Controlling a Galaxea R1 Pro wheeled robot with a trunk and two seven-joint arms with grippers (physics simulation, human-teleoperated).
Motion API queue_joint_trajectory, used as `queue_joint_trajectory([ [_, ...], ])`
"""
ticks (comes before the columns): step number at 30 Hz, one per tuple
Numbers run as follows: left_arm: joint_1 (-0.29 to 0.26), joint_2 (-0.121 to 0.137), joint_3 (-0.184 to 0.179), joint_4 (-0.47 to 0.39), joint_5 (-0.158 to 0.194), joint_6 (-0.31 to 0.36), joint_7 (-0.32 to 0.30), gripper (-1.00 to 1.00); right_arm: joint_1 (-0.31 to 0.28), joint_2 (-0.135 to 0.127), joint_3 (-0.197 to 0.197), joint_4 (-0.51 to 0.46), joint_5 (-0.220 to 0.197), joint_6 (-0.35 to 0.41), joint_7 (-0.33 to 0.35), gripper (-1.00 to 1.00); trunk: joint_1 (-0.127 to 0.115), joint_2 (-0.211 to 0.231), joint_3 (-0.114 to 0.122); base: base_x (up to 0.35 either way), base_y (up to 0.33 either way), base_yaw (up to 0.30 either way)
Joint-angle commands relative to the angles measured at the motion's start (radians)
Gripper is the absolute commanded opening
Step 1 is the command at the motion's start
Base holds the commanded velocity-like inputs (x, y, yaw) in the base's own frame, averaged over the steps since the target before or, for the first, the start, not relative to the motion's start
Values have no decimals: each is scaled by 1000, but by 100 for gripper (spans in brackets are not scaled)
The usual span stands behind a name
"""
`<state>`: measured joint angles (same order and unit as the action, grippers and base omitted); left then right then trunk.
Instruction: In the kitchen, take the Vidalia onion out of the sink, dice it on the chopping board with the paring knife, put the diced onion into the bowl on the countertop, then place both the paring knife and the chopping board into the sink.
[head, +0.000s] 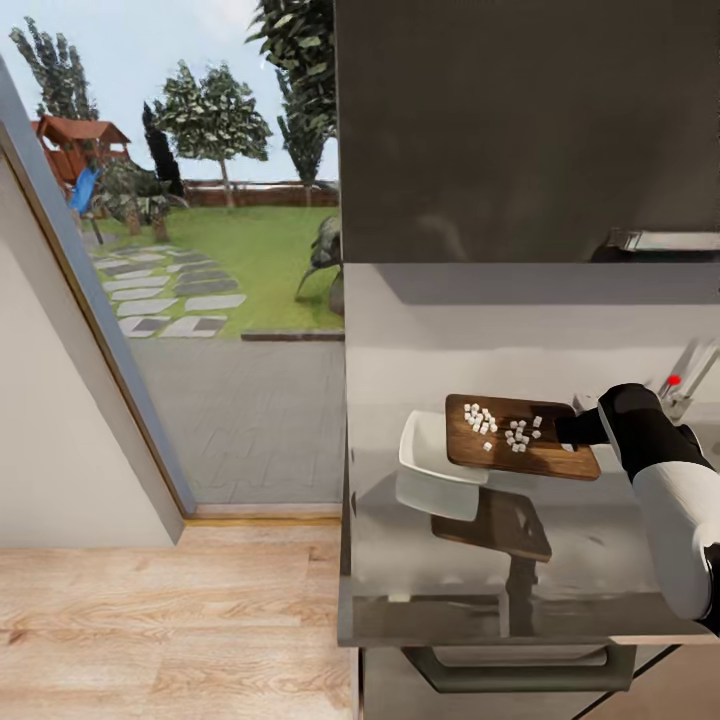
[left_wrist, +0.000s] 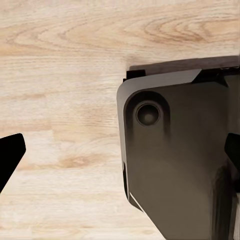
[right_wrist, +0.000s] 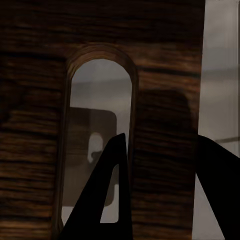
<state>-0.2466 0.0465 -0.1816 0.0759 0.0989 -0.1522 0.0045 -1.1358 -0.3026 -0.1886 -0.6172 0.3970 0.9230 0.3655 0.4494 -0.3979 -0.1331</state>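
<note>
Chopping board (head: 523, 437) w/ diced onion (head: 500, 426), in right end effector (head: 572, 430), over bowl (head: 425, 448).

One chopping board (head: 523, 449) is in the head view, held above one grey worktop (head: 480, 590). On it lie small white cubes of diced onion (head: 500, 427), in two loose clusters; there look to be roughly twenty, too small to count exactly. One white bowl (head: 425, 447) sits partly under the board's edge. One tap with one red knob (head: 675, 380) stands at the far right. One robot arm (head: 665, 490) reaches to the board.
</note>
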Motion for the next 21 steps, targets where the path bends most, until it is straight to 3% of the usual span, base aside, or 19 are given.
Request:
queue_joint_trajectory([
  [1, -2, -1, -9, 4, 10, -7, 0, 100, -1, 0, -3, -1, 9, 3, 9, -100, 1, -2, -1, 0, 0, 0],
  [21, -2, -1, -9, 5, 10, -7, 0, 100, -1, 4, -2, -1, 8, 3, -21, -100, 1, -2, 8, 0, 0, 0],
])
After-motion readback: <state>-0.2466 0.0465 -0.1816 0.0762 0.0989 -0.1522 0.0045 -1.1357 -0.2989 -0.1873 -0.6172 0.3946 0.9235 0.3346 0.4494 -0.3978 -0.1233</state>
